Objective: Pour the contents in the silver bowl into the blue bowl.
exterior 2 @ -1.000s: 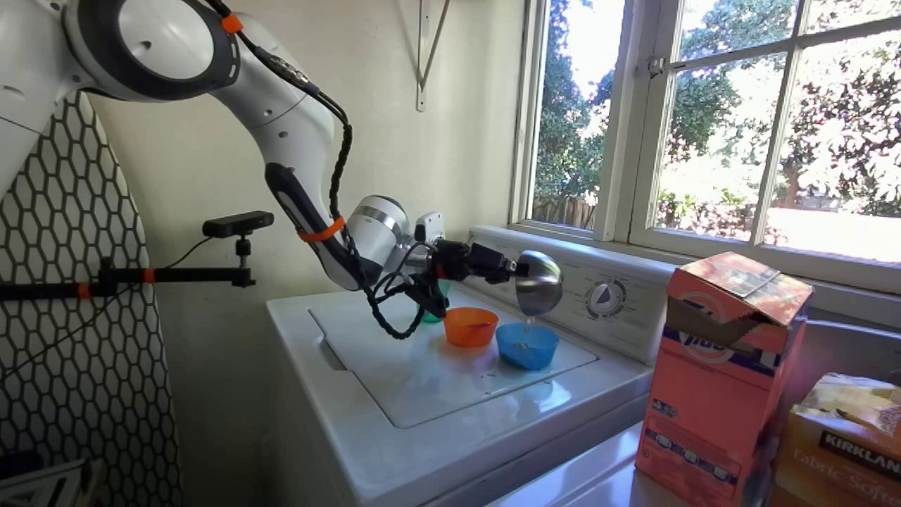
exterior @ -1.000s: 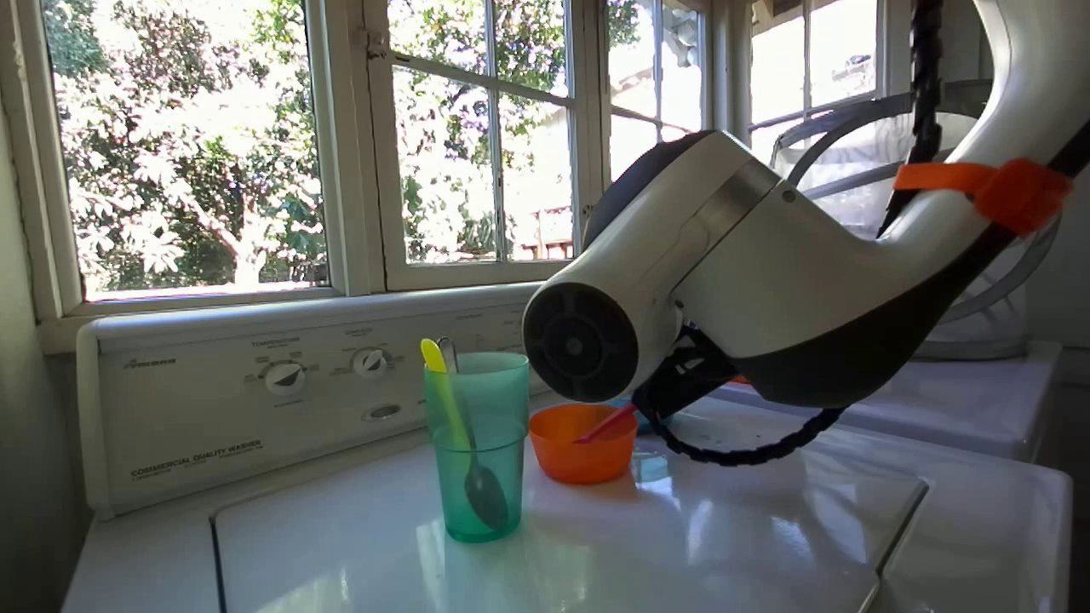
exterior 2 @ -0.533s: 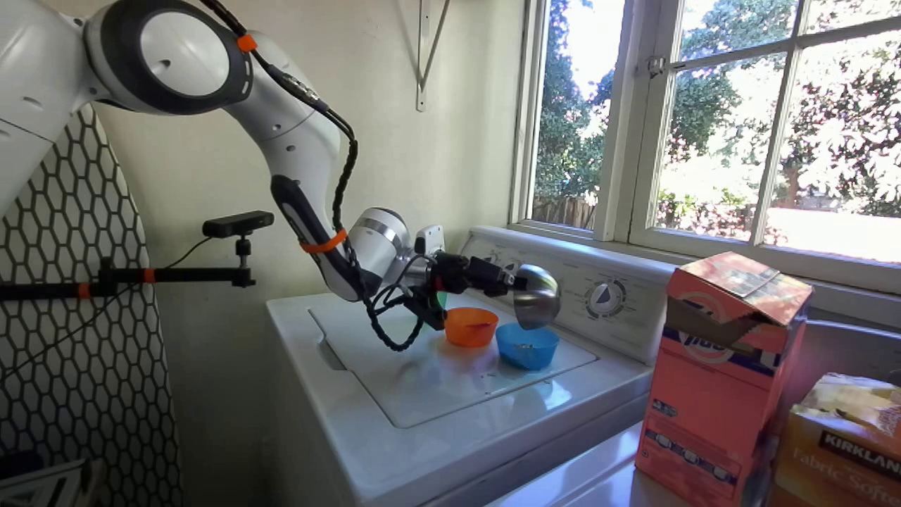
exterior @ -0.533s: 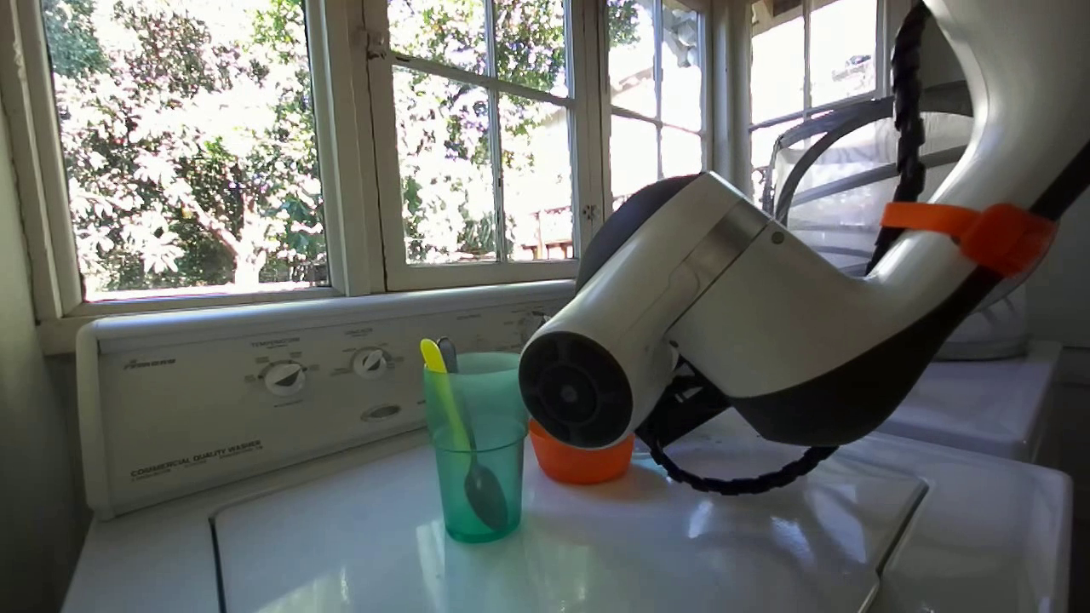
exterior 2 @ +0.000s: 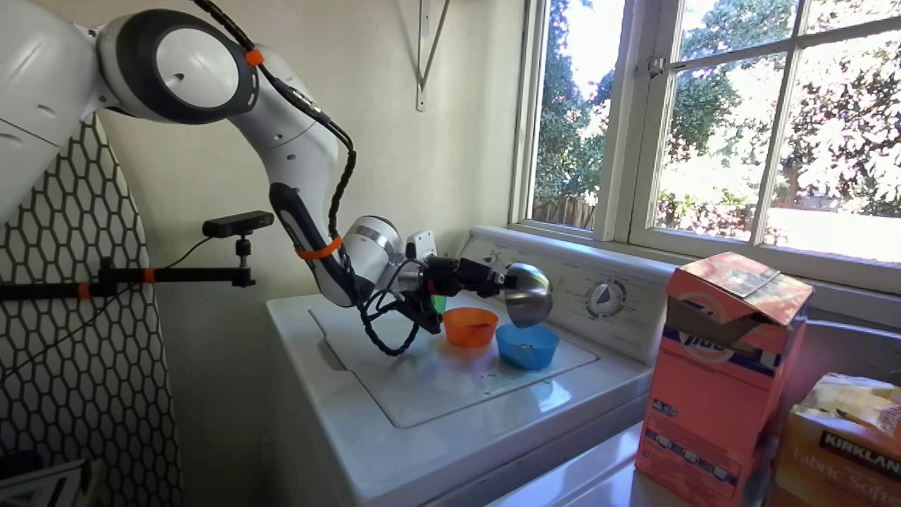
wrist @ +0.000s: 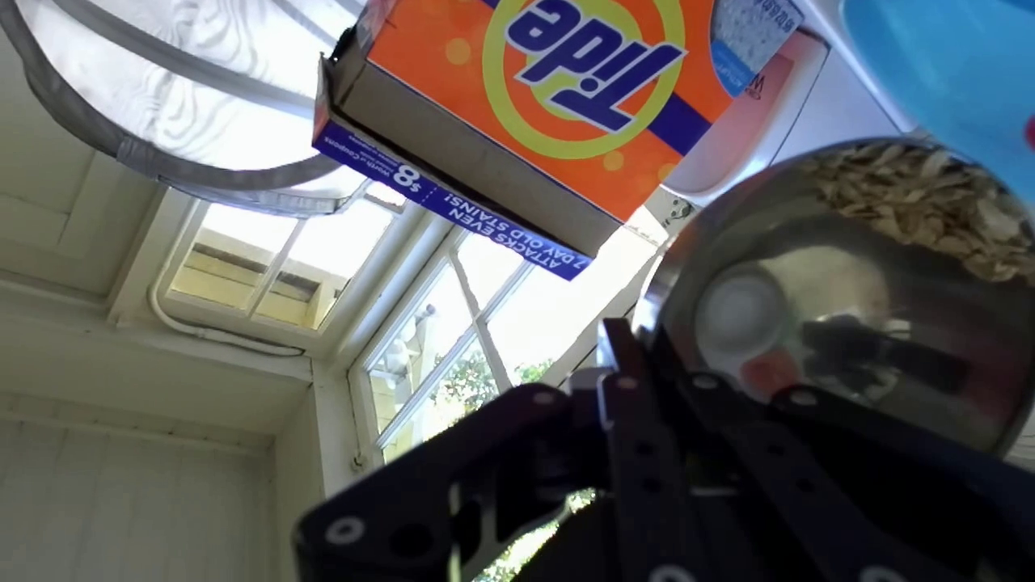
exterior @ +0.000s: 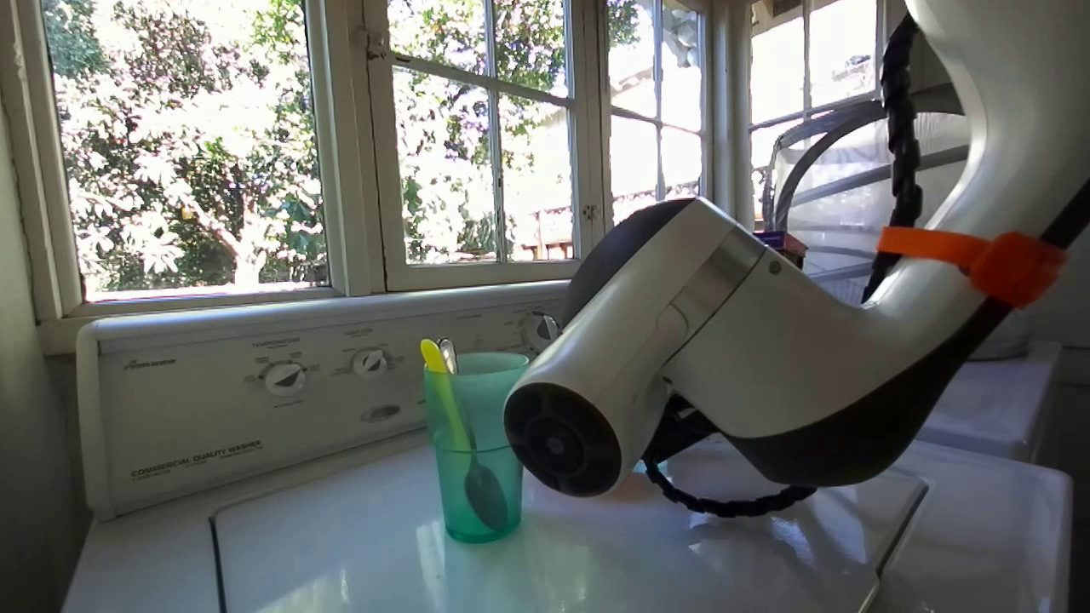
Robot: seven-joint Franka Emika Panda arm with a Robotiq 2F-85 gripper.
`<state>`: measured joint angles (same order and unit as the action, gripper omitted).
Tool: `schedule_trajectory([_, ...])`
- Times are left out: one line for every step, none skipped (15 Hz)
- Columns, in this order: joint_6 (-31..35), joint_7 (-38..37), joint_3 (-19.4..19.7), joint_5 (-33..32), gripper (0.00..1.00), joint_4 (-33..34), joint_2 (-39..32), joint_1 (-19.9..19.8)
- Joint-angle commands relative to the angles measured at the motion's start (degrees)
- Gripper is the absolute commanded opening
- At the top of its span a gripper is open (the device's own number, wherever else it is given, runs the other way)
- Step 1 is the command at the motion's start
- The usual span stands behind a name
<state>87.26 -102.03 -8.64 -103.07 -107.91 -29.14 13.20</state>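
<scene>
Okay, gripper (exterior 2: pixel 505 282) pinching tilted silver bowl (exterior 2: pixel 529 297), flakes (wrist: pixel 930 210) inside, blue bowl (exterior 2: pixel 528 352) lower, near edge of washer lid (exterior 2: pixel 415 387)

Tilted slvr bowl (exterior 2: pixel 529 297) w/ flakes (wrist: pixel 930 208)

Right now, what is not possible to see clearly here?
Orange bowl: hidden in an exterior view by the arm.
Silver bowl: inside hidden by its wall, in an exterior view.
Contents, blue bowl: cut off by the wrist view's edges.
Specks inside the blue bowl: too small in an exterior view.
</scene>
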Motion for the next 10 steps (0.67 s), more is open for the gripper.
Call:
schedule_trajectory([-0.3, 0.1, -0.6, -0.2, 0.04, 0.1, -0.1, -0.5])
schedule_trajectory([-1.5, -0.1, -0.3, -0.3, 0.01, 0.0, 0.0, -0.4])
schedule_trajectory([-2.4, -0.3, -0.1, -0.5, 0.01, -0.1, 0.1, -0.3])
schedule_trajectory([-2.8, -0.5, 0.0, -0.7, 0.01, -0.2, 0.2, -0.3])
schedule_trajectory([-3.4, -0.4, 0.0, -0.7, 0.01, -0.2, 0.2, -0.3])
schedule_trajectory([-3.8, -0.4, 0.0, -0.9, 0.01, -0.3, 0.4, -0.3])
schedule_trajectory([-4.6, -0.7, 0.0, -1.0, 0.01, -0.5, 0.5, -0.2])
schedule_trajectory([-5.5, -1.1, 0.1, -1.2, 0.01, -0.6, 0.6, 0.0])
schedule_trajectory([-6.7, -1.4, 0.1, -1.5, 0.01, -0.7, 0.6, 0.2])
schedule_trajectory([-7.8, -1.3, 0.2, -1.8, 0.01, -0.5, 0.2, 0.4])
